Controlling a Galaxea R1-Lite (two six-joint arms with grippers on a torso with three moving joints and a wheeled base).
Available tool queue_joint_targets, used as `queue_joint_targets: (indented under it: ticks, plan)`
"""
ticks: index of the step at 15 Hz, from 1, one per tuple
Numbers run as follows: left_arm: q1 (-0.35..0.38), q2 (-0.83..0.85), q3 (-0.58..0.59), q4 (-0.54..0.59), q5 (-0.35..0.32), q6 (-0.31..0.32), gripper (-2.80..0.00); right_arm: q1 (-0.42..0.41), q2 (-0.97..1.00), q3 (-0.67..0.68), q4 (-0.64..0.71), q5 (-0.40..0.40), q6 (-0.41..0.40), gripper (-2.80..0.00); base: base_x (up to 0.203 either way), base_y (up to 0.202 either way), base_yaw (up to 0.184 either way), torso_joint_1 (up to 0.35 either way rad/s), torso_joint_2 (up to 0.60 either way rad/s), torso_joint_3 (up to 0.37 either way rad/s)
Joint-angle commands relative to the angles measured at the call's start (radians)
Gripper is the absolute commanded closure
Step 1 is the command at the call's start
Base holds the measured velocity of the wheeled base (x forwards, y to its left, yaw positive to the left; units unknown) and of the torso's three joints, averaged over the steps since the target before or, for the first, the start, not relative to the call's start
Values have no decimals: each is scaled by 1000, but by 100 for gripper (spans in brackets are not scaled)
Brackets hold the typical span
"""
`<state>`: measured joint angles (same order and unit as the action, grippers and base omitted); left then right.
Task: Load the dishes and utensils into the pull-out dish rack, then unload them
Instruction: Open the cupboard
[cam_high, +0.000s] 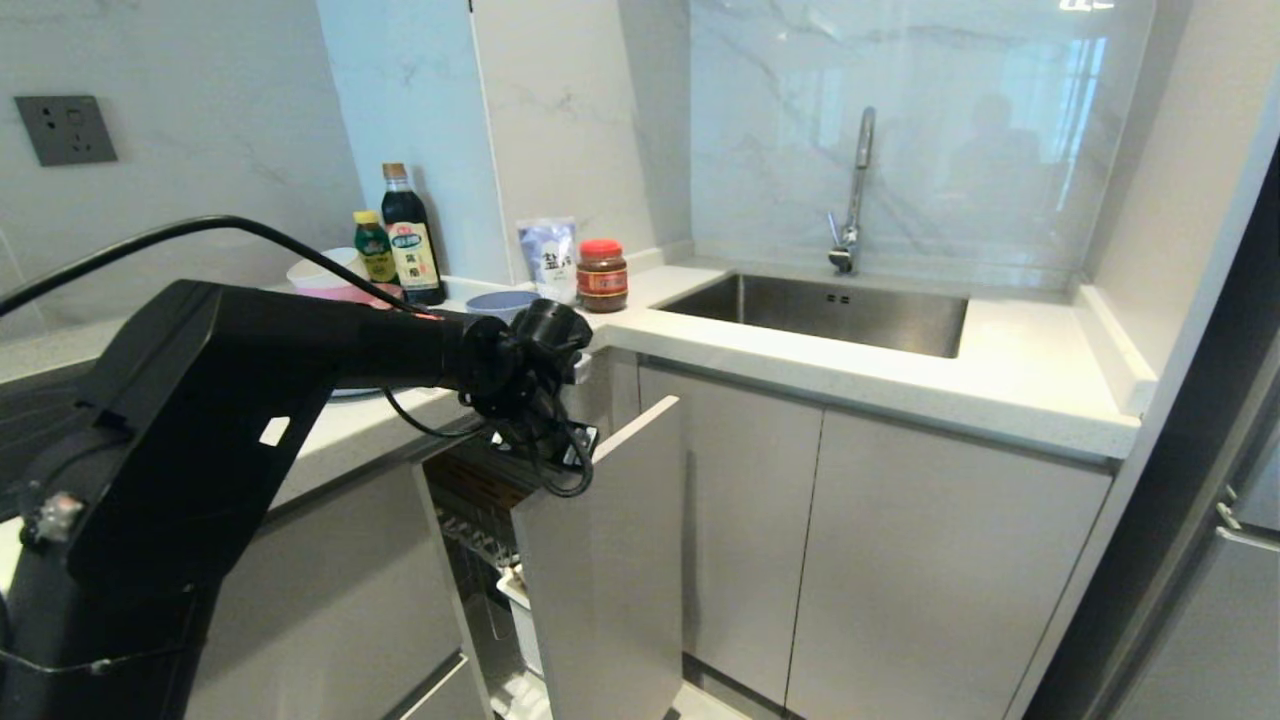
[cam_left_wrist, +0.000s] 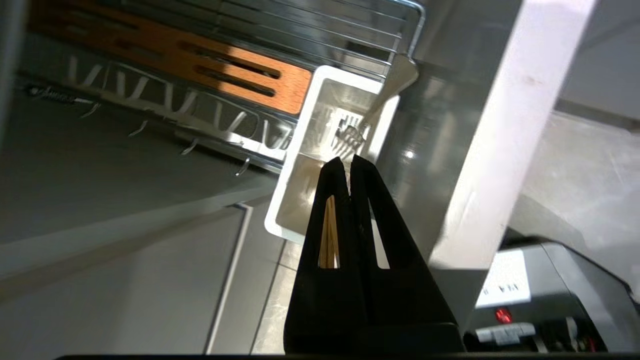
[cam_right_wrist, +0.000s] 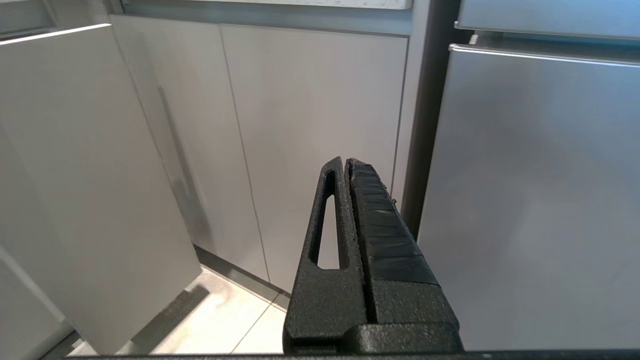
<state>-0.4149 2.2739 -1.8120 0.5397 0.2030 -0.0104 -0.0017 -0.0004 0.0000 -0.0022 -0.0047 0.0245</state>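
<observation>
My left tool (cam_left_wrist: 348, 162) has its two black pointed fingers pressed together on thin, pale wooden chopsticks (cam_left_wrist: 328, 235), right over the white plastic cup (cam_left_wrist: 305, 150) at the front corner of the shiny wire rack (cam_left_wrist: 320, 30), beside its flat grey front panel (cam_high: 610, 560). A silver metal fork (cam_left_wrist: 395, 82) leans in the cup against its rim, and an orange-brown wooden strip with long slots (cam_left_wrist: 175, 55) sits next to it. My right tool (cam_right_wrist: 346, 162) hangs low by the smooth grey cupboard doors (cam_right_wrist: 310, 140), fingers together and holding nothing.
</observation>
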Motion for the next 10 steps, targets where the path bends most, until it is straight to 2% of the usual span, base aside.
queue_joint_targets:
  ticks: [1, 6, 10]
  plan:
    - [-25, -33, 22, 11, -24, 0, 0, 0, -3, 2, -1, 0, 0, 0, 0, 0, 0, 0, 0, 0]
    - [-50, -58, 25, 61, -138, -5, 0, 0, -4, 2, -1, 0, 0, 0, 0, 0, 0, 0, 0, 0]
    - [-71, -75, 41, 72, -197, -11, 0, 0, -3, 2, -1, 0, 0, 0, 0, 0, 0, 0, 0, 0]
